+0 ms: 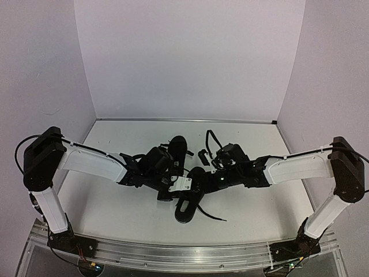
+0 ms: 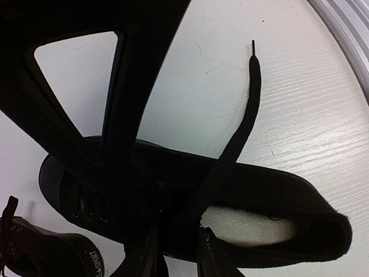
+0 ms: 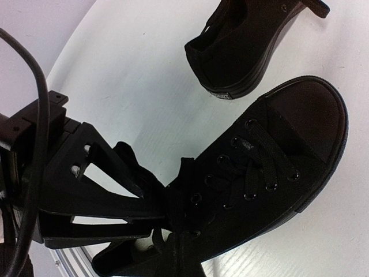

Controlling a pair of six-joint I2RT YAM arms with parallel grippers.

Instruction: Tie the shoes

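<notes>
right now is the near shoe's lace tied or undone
Undone. One lace end trails loose and straight from the shoe onto the table, and no bow or knot shows over the eyelets in view.

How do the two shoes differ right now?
The near shoe lies nearer the front edge of the table. The far shoe lies behind it, toward the back wall. The near shoe's lace runs loose over the table and up between the jaws of the left gripper. Nothing visibly holds the far shoe. Both are black low-tops standing on their soles.
</notes>
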